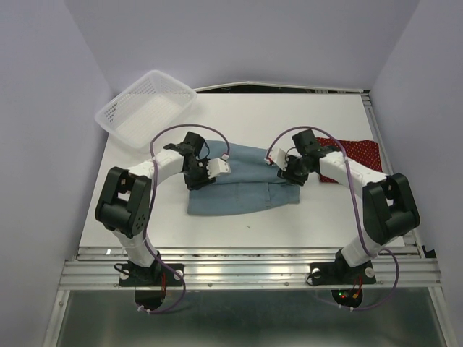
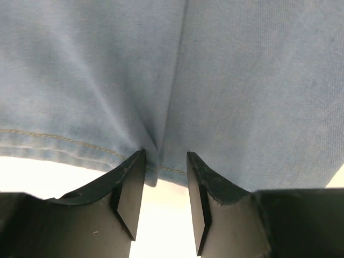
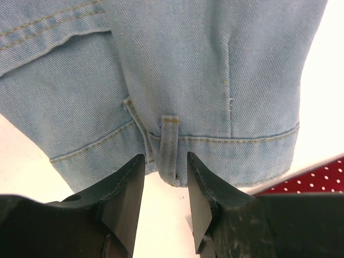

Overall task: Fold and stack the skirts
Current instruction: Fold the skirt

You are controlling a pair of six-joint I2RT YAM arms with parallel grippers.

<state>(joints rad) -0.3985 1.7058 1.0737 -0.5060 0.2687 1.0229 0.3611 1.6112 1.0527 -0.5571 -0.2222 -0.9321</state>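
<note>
The light blue denim skirt [image 1: 242,189] lies flat in the middle of the table. My left gripper [image 1: 198,176] is down at its left edge. In the left wrist view the gripper [image 2: 165,153] has its jaws a little apart, straddling the stitched hem of the skirt [image 2: 242,80], where a small crease sits between the tips. My right gripper [image 1: 289,172] is at the skirt's right end. In the right wrist view the gripper [image 3: 165,156] is also narrowly open, with a belt loop of the waistband [image 3: 171,145] between the tips. The dark red dotted skirt [image 1: 360,150] lies at the right, partly under my right arm; a corner also shows in the right wrist view [image 3: 317,180].
A white plastic mesh basket [image 1: 145,108] stands tilted at the back left corner. The white table [image 1: 333,217] ends in a metal rail at the near edge. Walls close in on the left, right and back.
</note>
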